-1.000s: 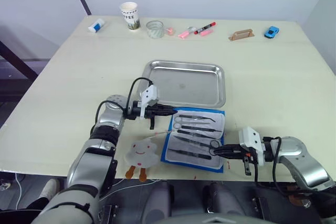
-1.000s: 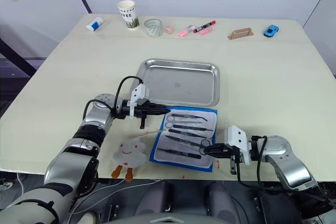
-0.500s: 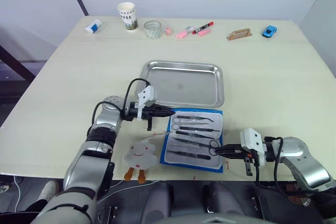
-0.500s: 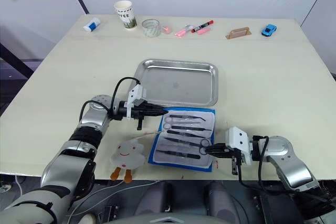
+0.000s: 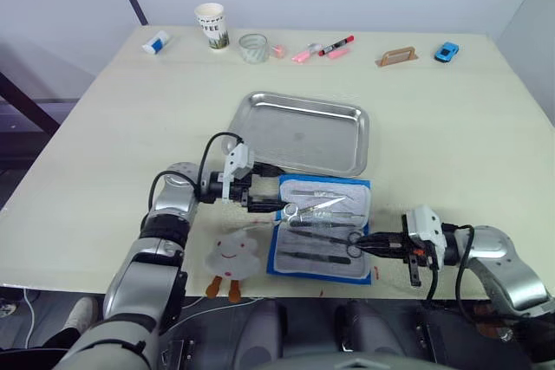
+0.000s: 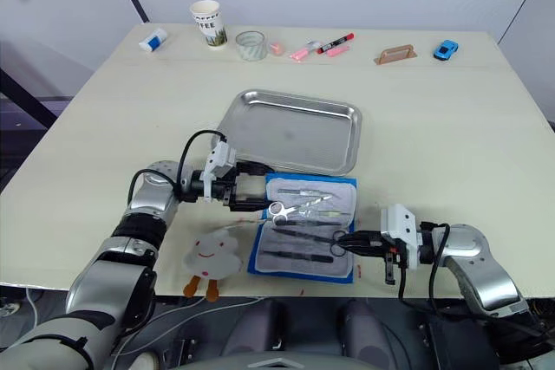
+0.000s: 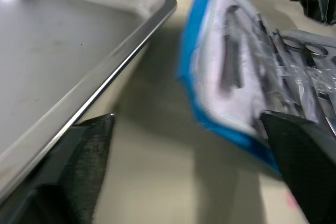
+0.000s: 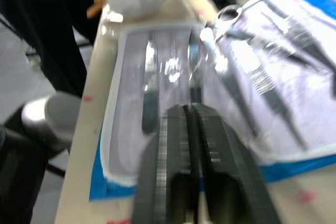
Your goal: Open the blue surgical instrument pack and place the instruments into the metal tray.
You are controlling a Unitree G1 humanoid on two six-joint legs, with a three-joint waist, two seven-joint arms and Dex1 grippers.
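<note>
Left end effector (image 6: 251, 197): fingers spread wide, gripping nothing, tips at the far-left corner of the blue surgical instrument pack (image 6: 303, 227); one finger lies along the rim of the metal tray (image 6: 290, 130), the other toward the pack's blue edge. Right end effector (image 6: 347, 243): fingers pressed together, raised over the pack's right edge; whether it pinches any fabric, you cannot tell. The pack lies open on the counter (image 6: 451, 127), white lining up, just in front of the tray's near rim; the instruments (image 6: 299, 207) sit in rows across it, a ring-handled pair nearest the left tips and partly lifted off the lining; the tray is bare.

Judged step: first pick from the pack. Keep your right end effector clear of the pack so it does not drag; bring the left in over the ring-handled pair, close across the shank rather than the rings, lift straight before swinging to the tray.

A white plush toy (image 6: 212, 253) sits near your left arm; steer clear.
</note>
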